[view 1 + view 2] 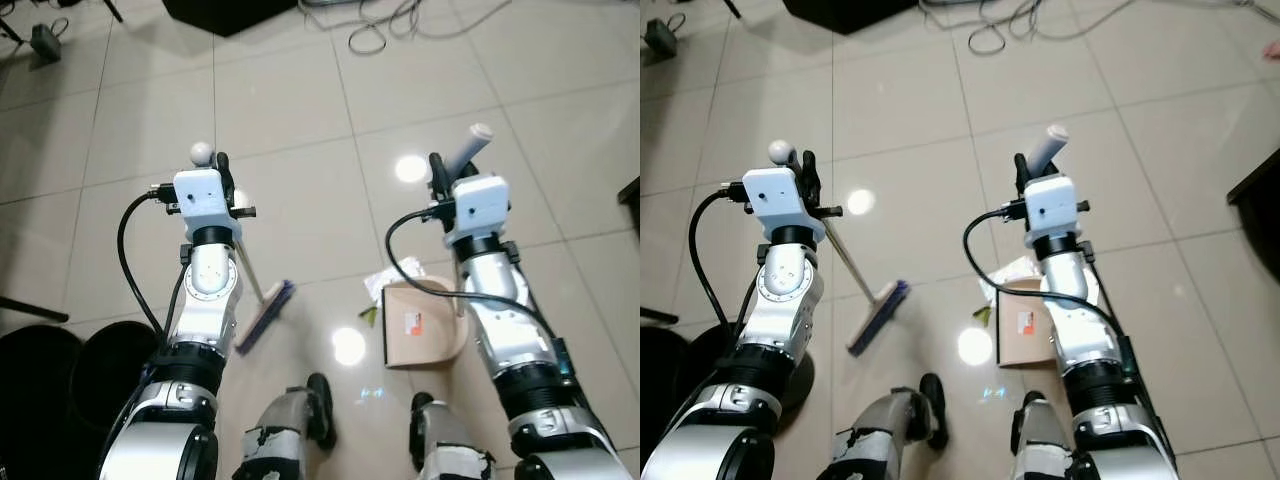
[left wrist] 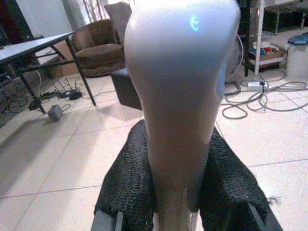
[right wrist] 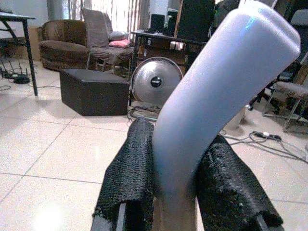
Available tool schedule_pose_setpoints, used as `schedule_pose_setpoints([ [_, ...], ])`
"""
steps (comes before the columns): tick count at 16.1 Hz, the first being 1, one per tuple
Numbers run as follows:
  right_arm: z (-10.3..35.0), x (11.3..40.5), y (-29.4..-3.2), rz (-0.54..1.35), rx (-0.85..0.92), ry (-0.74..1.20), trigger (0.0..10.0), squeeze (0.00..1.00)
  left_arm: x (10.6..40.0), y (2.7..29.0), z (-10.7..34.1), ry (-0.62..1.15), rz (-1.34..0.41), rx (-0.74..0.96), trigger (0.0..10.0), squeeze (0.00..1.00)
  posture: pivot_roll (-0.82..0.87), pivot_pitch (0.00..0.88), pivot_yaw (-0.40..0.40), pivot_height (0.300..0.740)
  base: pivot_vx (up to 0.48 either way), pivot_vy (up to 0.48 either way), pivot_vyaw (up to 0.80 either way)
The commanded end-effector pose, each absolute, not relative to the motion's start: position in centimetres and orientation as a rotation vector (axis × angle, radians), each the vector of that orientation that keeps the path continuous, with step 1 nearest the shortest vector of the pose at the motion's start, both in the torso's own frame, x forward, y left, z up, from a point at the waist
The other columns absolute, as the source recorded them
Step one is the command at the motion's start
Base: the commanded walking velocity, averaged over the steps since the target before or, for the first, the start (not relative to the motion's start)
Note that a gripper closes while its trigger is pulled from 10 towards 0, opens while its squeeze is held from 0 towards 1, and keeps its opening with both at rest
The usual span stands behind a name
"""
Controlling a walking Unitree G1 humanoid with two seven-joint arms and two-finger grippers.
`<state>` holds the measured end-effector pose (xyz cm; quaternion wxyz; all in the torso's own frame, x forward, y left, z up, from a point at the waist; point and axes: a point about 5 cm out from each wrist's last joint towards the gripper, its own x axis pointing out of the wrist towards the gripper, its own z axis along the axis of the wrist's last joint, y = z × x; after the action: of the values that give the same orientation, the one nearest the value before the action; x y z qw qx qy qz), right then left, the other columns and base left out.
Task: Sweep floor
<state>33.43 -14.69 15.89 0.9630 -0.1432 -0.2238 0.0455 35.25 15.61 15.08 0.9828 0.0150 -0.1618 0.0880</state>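
Glossy cream floor tiles point(image 1: 290, 120) run under the robot, crossed by thin grout lines and dotted with lamp glare.

At the left, the left gripper point(image 2: 178, 192) has its two black mesh-covered fingers point(image 2: 127, 187) pressed against the pale grey rounded handle top of the broom point(image 1: 203, 152), pinching it between them. From there the thin stick slants down to the one flat broom head with purple bristles point(image 1: 265, 317), which rests on the tiles just left of the beige dustpan.

The right gripper point(image 3: 171, 187) likewise clamps its black fingers point(image 3: 130, 178) on the light grey curved handle of the dustpan point(image 1: 468, 150). Below it the single beige plastic dustpan point(image 1: 425, 325) lies on the floor in front of the robot's two feet, with crumpled white paper scraps point(image 1: 385, 282) touching its far left corner and a small green bit point(image 1: 367, 314) just beside its left edge.

Further from the dustpan, loose grey cables point(image 1: 385, 25) curl across the far tiles. Well beyond it stand one brown armchair point(image 2: 96, 48), one black box-shaped footstool point(image 3: 94, 91), one round silver fan point(image 3: 154, 82) and a dark-legged table point(image 2: 33, 45).
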Motion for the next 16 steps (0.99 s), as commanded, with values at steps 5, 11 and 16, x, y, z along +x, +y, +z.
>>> schedule_pose_setpoints([
  [5,16.7,33.4,-12.0,0.058,-0.344,-0.55,10.0,0.0,35.3,15.1,14.5,-0.345,0.207,-0.003,10.0,0.0,0.06,0.394,0.218,0.74,0.0,0.0,0.0],
  [11,15.7,32.9,-9.3,0.075,-0.298,-0.534,10.0,0.0,35.9,12.0,15.1,-0.322,0.261,-0.268,10.0,0.0,0.06,0.4,0.213,0.74,0.0,0.0,0.0],
  [16,15.4,33.0,-9.9,0.004,-0.22,-0.497,10.0,0.0,36.4,11.5,16.3,-0.302,0.313,-0.509,10.0,0.0,0.05,0.379,0.213,0.74,0.0,0.0,0.0],
])
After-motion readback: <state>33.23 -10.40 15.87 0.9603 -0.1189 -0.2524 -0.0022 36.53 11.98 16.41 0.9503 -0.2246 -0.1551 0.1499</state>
